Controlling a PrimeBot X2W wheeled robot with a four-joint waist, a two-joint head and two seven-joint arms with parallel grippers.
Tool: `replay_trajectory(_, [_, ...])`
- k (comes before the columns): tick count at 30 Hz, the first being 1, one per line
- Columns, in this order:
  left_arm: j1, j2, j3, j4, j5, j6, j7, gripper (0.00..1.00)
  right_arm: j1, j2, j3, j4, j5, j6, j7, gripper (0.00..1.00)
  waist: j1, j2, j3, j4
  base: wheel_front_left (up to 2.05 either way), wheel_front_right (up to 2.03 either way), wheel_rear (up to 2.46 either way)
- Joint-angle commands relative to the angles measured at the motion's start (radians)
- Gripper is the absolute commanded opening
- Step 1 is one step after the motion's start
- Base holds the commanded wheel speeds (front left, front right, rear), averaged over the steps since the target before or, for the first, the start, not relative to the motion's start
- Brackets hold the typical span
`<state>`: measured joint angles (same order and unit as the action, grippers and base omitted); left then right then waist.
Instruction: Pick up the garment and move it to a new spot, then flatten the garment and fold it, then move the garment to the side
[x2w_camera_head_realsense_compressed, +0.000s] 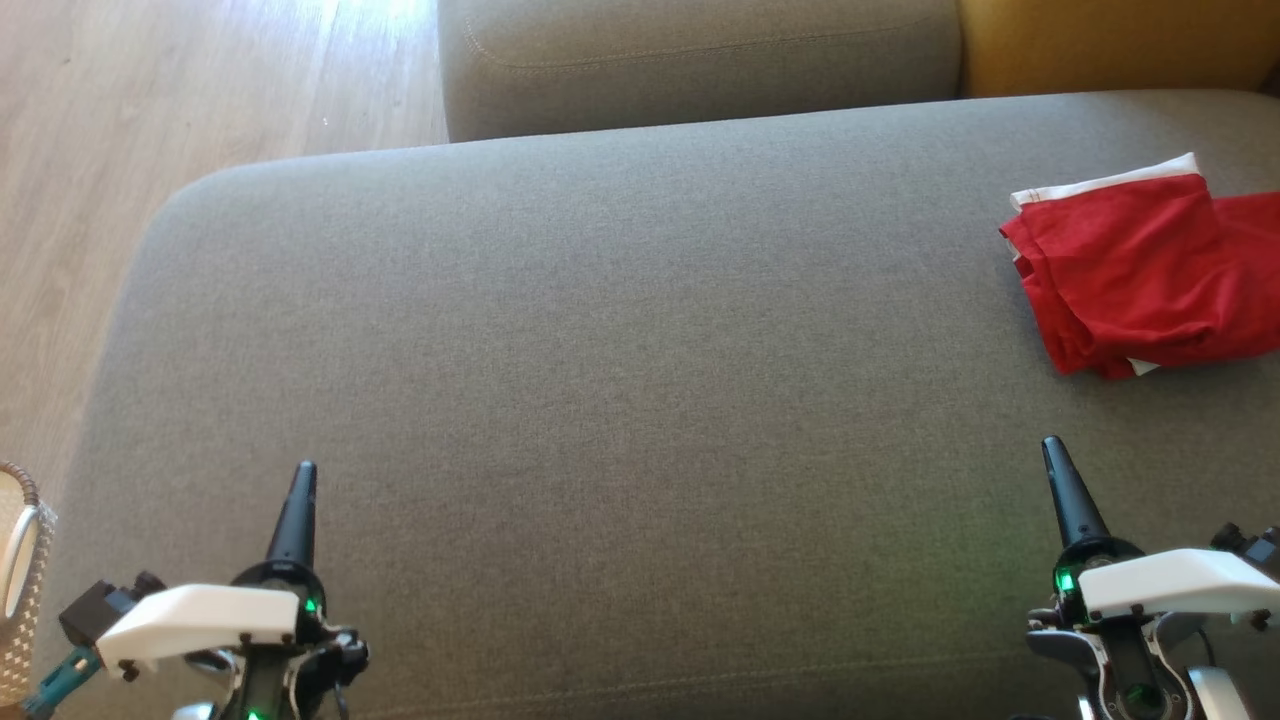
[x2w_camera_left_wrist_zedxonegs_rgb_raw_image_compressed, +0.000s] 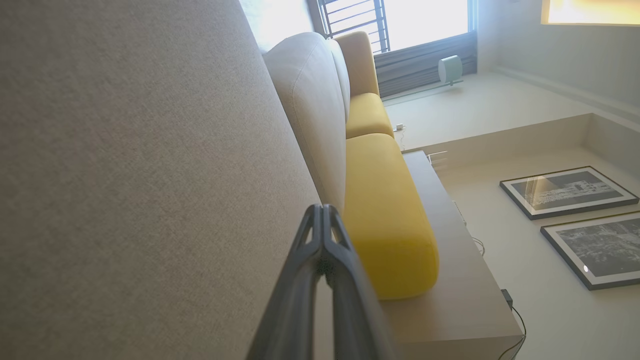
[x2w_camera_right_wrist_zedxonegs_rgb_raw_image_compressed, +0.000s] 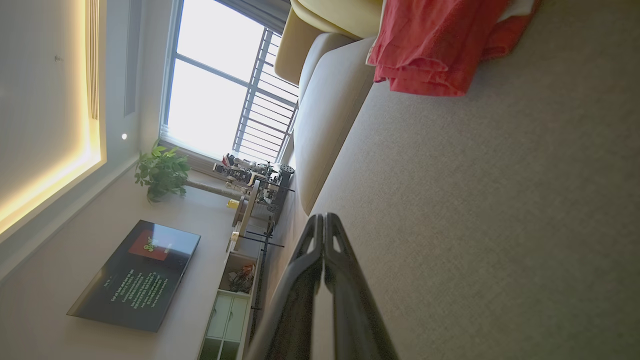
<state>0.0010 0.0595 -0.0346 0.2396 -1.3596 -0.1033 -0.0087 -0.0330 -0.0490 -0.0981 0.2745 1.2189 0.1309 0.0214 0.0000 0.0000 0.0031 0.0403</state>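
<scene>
A red garment (x2w_camera_head_realsense_compressed: 1140, 270) with a white edge lies folded at the far right of the grey sofa seat (x2w_camera_head_realsense_compressed: 600, 400), partly cut off by the head view's right edge. It also shows as a red garment (x2w_camera_right_wrist_zedxonegs_rgb_raw_image_compressed: 430, 45) at the top of the right wrist view. My left gripper (x2w_camera_head_realsense_compressed: 304, 470) hovers at the lower left, shut and empty, its fingertips together in the left wrist view (x2w_camera_left_wrist_zedxonegs_rgb_raw_image_compressed: 322, 207). My right gripper (x2w_camera_head_realsense_compressed: 1050, 445) is at the lower right, shut and empty, a short way in front of the garment; its tips meet in the right wrist view (x2w_camera_right_wrist_zedxonegs_rgb_raw_image_compressed: 324, 217).
The grey backrest (x2w_camera_head_realsense_compressed: 700, 60) runs along the seat's far side, with a yellow cushion (x2w_camera_head_realsense_compressed: 1120, 45) to its right. Wooden floor (x2w_camera_head_realsense_compressed: 150, 100) lies off the seat's left edge. A woven basket (x2w_camera_head_realsense_compressed: 20, 590) stands at the lower left beside my left arm.
</scene>
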Motion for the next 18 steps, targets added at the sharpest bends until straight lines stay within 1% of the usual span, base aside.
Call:
replay_trajectory(1, [-0.060, 0.017, 0.038, -0.025, -0.024, -0.008, 0.009, 0.00, -0.053, -0.001, 0.009, -0.032, 0.033, 0.000, 0.011, 0.00, 0.0000, 0.0000, 0.000, -0.002, 0.00, 0.00, 0.00])
replay_trajectory(18, [-0.086, 0.017, 0.081, -0.008, -0.171, -0.019, 0.057, 0.00, -0.066, -0.001, -0.005, -0.031, 0.238, 0.000, 0.057, 0.00, 0.0000, 0.0000, 0.000, -0.024, 0.00, 0.00, 0.00])
